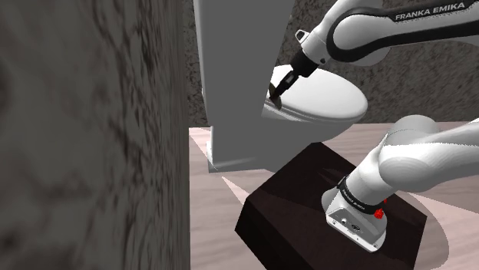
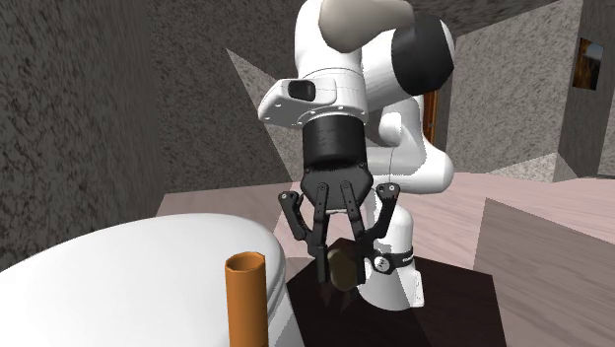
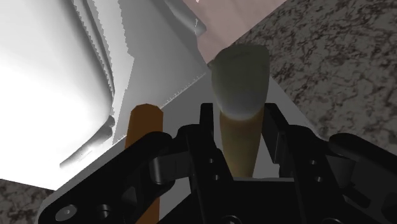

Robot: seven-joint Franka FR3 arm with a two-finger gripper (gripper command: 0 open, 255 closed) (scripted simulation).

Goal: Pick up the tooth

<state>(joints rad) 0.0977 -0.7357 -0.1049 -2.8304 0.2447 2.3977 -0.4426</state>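
Note:
The tooth [image 3: 240, 79] has a pale white crown and a yellow-brown root. It stands clasped between my black fingers in the wrist view, crown pointing away from the hand. In the second exterior view the gripper [image 2: 342, 281] hangs fingers-down, shut on the brownish tooth [image 2: 344, 266], which is off the surface just past the white toilet's [image 2: 128, 271] rim. In the shoulder view the gripper [image 1: 276, 93] sits over the toilet lid's [image 1: 330, 96] edge, partly hidden by a grey upright panel [image 1: 238, 69].
An orange upright tube [image 2: 244, 296] stands on the toilet near the gripper, also seen beside the fingers as the orange tube [image 3: 143, 124]. The dark stand [image 1: 292, 199] is below the arm. A rough stone wall [image 1: 92, 130] closes the shoulder view's left.

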